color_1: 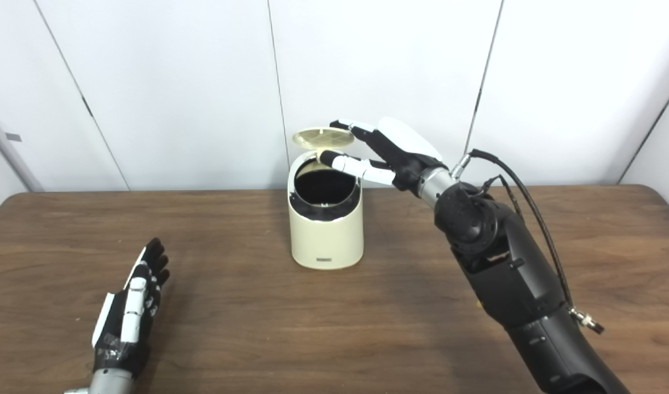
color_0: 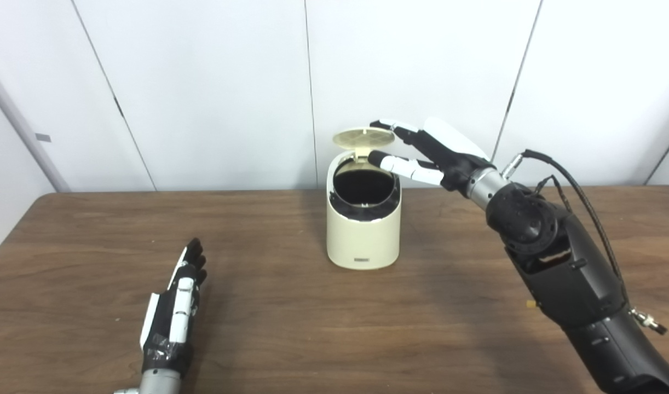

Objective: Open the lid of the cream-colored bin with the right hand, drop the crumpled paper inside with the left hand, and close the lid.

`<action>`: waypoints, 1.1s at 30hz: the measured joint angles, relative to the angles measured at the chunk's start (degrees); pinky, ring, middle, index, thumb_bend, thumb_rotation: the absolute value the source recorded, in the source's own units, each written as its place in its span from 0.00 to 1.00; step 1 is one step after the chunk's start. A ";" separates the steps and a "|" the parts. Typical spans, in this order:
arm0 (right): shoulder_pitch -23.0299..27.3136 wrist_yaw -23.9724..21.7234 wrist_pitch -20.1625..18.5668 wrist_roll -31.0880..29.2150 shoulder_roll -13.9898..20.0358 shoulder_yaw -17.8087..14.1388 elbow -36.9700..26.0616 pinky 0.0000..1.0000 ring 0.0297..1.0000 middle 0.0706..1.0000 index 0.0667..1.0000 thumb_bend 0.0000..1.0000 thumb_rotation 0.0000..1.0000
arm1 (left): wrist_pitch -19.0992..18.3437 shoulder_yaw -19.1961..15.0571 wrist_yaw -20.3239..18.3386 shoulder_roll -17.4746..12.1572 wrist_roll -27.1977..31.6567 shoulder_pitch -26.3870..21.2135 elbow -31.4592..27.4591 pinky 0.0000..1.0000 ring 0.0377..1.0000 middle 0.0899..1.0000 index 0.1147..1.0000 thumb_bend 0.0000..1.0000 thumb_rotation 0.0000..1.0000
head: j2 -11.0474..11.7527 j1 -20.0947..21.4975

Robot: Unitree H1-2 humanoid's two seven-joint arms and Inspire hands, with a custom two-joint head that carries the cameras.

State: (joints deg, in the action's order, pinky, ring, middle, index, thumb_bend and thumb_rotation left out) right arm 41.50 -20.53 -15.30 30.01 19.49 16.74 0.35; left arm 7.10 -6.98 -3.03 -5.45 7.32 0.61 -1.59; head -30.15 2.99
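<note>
The cream-colored bin [color_0: 363, 235] stands upright at the table's middle back. Its round lid [color_0: 363, 138] is raised on the rear hinge, and the dark inside shows nothing I can make out. My right hand [color_0: 422, 150] reaches in from the right at lid height with fingers and thumb apart. Its upper fingertips [color_0: 379, 125] touch the lid's right edge, and the thumb [color_0: 392, 162] lies over the bin's rim below. My left hand [color_0: 176, 306] is held above the table at the front left, open and empty. No crumpled paper is visible in either view.
The brown wooden table [color_0: 290, 328] spreads wide in front of the bin. White wall panels [color_0: 214, 82] stand close behind it. A black cable [color_0: 581, 197] loops off my right forearm.
</note>
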 measured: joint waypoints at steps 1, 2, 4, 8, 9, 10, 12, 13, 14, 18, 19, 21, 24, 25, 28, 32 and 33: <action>0.00 -0.20 0.00 0.20 0.08 0.16 0.00 0.88 0.96 0.93 0.90 0.61 1.00 | 0.00 0.00 0.00 0.02 0.00 -0.02 0.00 1.00 1.00 1.00 1.00 0.47 0.92 | -0.09 0.00; 0.01 -0.45 0.02 0.39 0.25 0.35 0.00 0.88 0.96 0.93 0.90 0.61 1.00 | 0.00 0.01 0.00 0.05 0.00 -0.04 0.01 1.00 1.00 1.00 1.00 0.46 0.93 | -0.09 0.00; 0.06 -0.87 0.12 0.60 0.71 0.65 -0.02 0.88 0.96 0.93 0.90 0.62 1.00 | 0.00 0.02 0.05 0.12 -0.02 -0.05 0.01 1.00 1.00 1.00 1.00 0.45 0.93 | 0.00 0.00; 0.07 -1.48 0.20 0.70 1.09 0.86 -0.08 0.87 0.97 0.93 0.89 0.62 1.00 | 0.00 0.02 0.23 0.24 -0.41 -0.06 0.08 1.00 1.00 1.00 1.00 0.45 0.94 | -0.09 -0.09; 0.07 -1.59 0.26 0.71 1.11 0.93 -0.17 0.88 0.98 0.93 0.89 0.62 1.00 | 0.00 0.03 0.24 0.27 -0.50 -0.08 0.10 1.00 1.00 1.00 0.99 0.45 0.94 | -0.17 -0.09; 0.07 -1.76 0.36 0.72 1.14 1.01 -0.24 0.88 0.98 0.93 0.90 0.62 1.00 | 0.00 0.03 0.26 0.31 -0.58 -0.09 0.11 1.00 1.00 1.00 1.00 0.45 0.94 | -0.26 -0.17; 0.07 -1.97 0.54 0.75 1.27 1.16 -0.48 0.89 0.98 0.93 0.89 0.62 1.00 | 0.00 0.03 0.23 0.38 -0.59 -0.14 0.11 1.00 1.00 1.00 1.00 0.45 0.94 | -0.35 -0.18; 0.06 -2.03 0.57 0.76 1.35 1.21 -0.58 0.89 0.99 0.93 0.89 0.62 0.99 | 0.00 0.03 0.20 0.42 -0.59 -0.17 0.12 1.00 1.00 1.00 1.00 0.45 0.94 | -0.35 -0.18; 0.06 -2.10 0.58 0.76 1.39 1.21 -0.67 0.90 0.99 0.93 0.89 0.62 0.99 | 0.00 0.03 0.18 0.45 -0.59 -0.18 0.13 1.00 1.00 1.00 1.00 0.46 0.94 | -0.44 -0.18; 0.01 -2.41 0.64 0.98 1.50 1.38 -1.28 0.89 1.00 0.93 0.89 0.63 0.98 | 0.06 0.03 0.15 0.49 -0.59 -0.27 0.27 1.00 1.00 1.00 1.00 0.45 0.94 | -0.53 -0.26; -0.06 -2.42 1.00 1.26 1.60 1.51 -1.57 0.89 1.00 0.93 0.89 0.63 0.99 | 0.10 0.03 0.15 0.50 -0.59 -0.29 0.29 1.00 1.00 1.00 1.00 0.45 0.94 | -0.53 -0.26; -0.27 -2.50 1.63 1.80 1.82 1.83 -2.27 0.89 1.00 0.93 0.90 0.63 0.99 | 0.21 0.03 0.19 0.53 -0.70 -0.29 0.31 1.00 1.00 1.00 1.00 0.46 0.94 | -0.70 -0.26; -0.58 -3.16 2.03 2.40 2.09 2.18 -2.98 0.90 1.00 0.93 0.89 0.63 1.00 | 0.56 0.07 0.18 0.55 -0.78 -0.28 0.32 1.00 1.00 1.00 1.00 0.47 0.94 | -0.79 -0.35; -0.77 -3.32 2.14 2.74 2.26 2.31 -3.30 0.91 1.00 0.93 0.89 0.63 1.00 | 0.66 0.11 0.17 0.55 -0.81 -0.28 0.33 1.00 1.00 1.00 1.00 0.47 0.94 | -0.79 -0.35; -1.60 -3.73 2.58 3.35 2.82 2.85 -4.24 0.92 1.00 0.93 0.90 0.62 1.00 | 0.75 0.12 0.21 0.56 -0.89 -0.28 0.35 1.00 1.00 1.00 0.99 0.47 0.93 | -0.88 -0.44; -2.44 -4.04 3.35 4.89 3.06 3.50 -4.85 0.94 1.00 0.93 0.90 0.62 1.00 | 0.75 0.12 0.18 0.57 -0.92 -0.28 0.40 1.00 1.00 1.00 1.00 0.47 0.92 | -1.05 -0.44; -2.46 -4.21 3.37 5.23 3.12 3.70 -4.99 0.95 1.00 0.94 0.90 0.61 1.00 | 0.75 0.12 0.14 0.57 -0.85 -0.29 0.42 1.00 1.00 1.00 1.00 0.46 0.92 | -1.05 -0.44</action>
State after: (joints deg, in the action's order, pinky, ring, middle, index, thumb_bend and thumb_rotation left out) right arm 39.04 -24.75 -11.93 35.24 22.61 20.44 -4.64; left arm 7.85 -6.86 -2.89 -4.88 6.47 0.33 -1.18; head -31.20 2.55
